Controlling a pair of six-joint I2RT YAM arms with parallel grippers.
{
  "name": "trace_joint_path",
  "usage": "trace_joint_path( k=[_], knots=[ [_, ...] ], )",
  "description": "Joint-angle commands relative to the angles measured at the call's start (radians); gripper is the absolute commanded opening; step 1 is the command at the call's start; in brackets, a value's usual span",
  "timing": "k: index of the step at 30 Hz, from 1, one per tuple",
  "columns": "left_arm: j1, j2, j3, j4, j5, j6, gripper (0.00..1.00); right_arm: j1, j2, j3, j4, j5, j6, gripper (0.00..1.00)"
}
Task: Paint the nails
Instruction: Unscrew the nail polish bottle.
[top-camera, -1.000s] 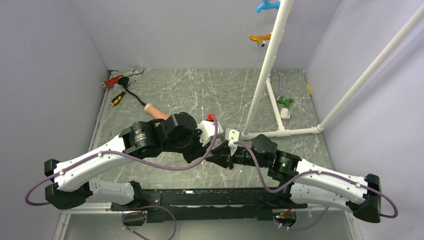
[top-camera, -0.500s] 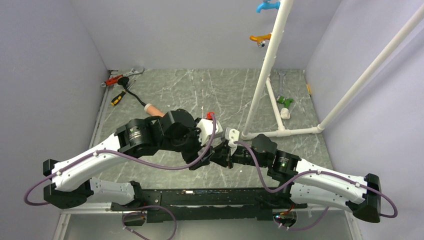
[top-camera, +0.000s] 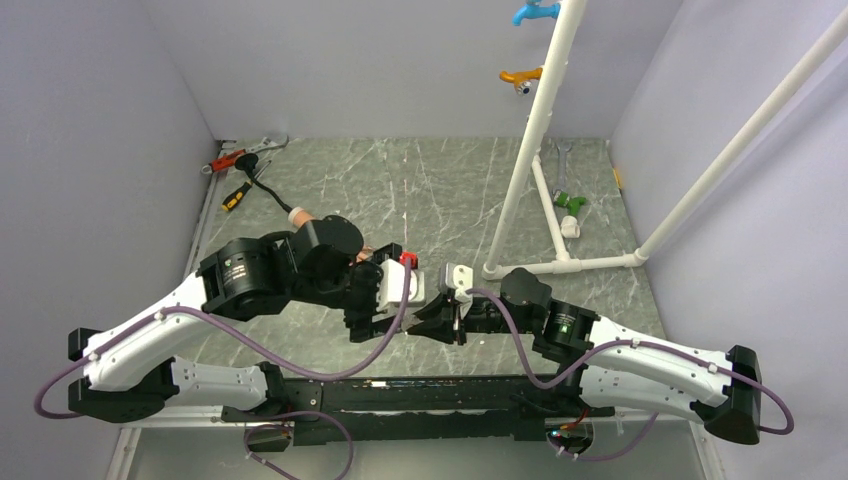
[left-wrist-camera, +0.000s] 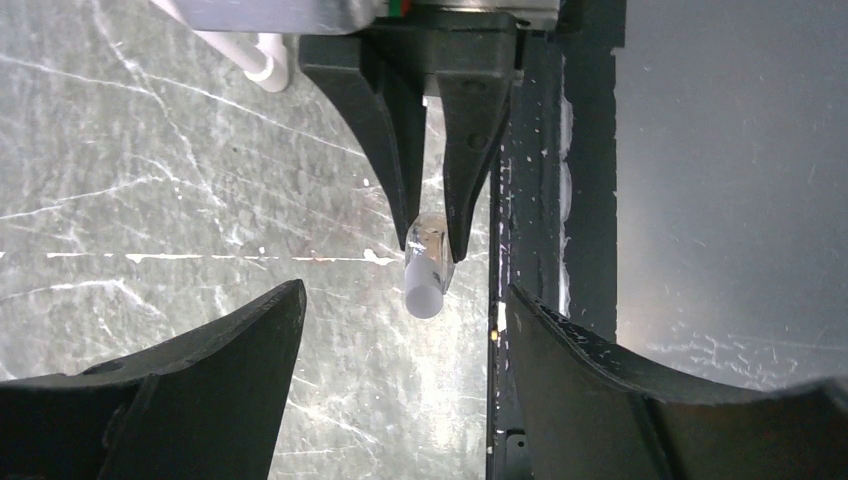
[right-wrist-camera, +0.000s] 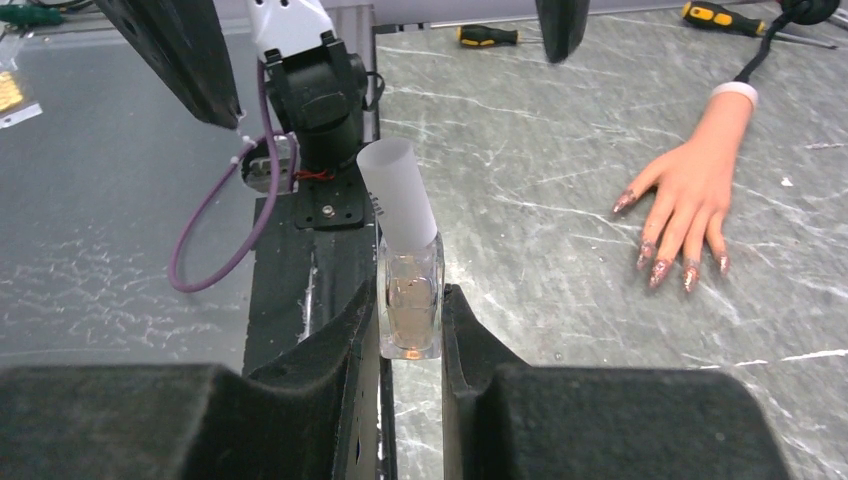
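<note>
A flesh-coloured mannequin hand (right-wrist-camera: 700, 185) with a white cuff lies palm down on the marble table, and its glittery reddish nails (right-wrist-camera: 660, 272) point toward me. In the top view only its forearm (top-camera: 300, 215) and part of its fingers show from under the left arm. My right gripper (right-wrist-camera: 410, 330) is shut on a small clear bottle (right-wrist-camera: 410, 295) with a white cap (right-wrist-camera: 398, 195) that is still on. My left gripper (left-wrist-camera: 405, 290) faces it, open and holding nothing. The cap (left-wrist-camera: 424, 295) stands just past its fingertips. In the top view the two grippers (top-camera: 372, 300) (top-camera: 438, 312) face each other near the front edge.
A wrench (top-camera: 262, 145), red-handled pliers (top-camera: 228, 160) and a yellow-handled screwdriver (top-camera: 232, 198) lie at the back left. A white pipe frame (top-camera: 520, 150) stands at the right, with a green object (top-camera: 572, 203) at its foot. A black rail (top-camera: 400, 390) runs along the near edge.
My left gripper has opened and drawn back to the left, away from the bottle's cap. The right gripper keeps its hold and has shifted slightly toward the near edge.
</note>
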Motion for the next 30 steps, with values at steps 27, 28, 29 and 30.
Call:
trace_joint_path(
  k=[27,28,29,30],
  knots=[
    [-0.01,-0.031,-0.175,0.093,0.079,0.11,0.38,0.002,0.007,0.045,0.111,-0.048,0.042,0.0],
    [-0.01,-0.031,-0.176,0.094,0.076,0.109,0.34,0.001,0.008,0.045,0.111,-0.05,0.042,0.0],
    [-0.011,-0.03,-0.177,0.095,0.073,0.109,0.31,0.001,0.009,0.045,0.111,-0.05,0.041,0.0],
    [-0.011,-0.028,-0.177,0.095,0.072,0.106,0.25,0.001,0.009,0.045,0.112,-0.05,0.041,0.0]
  ],
)
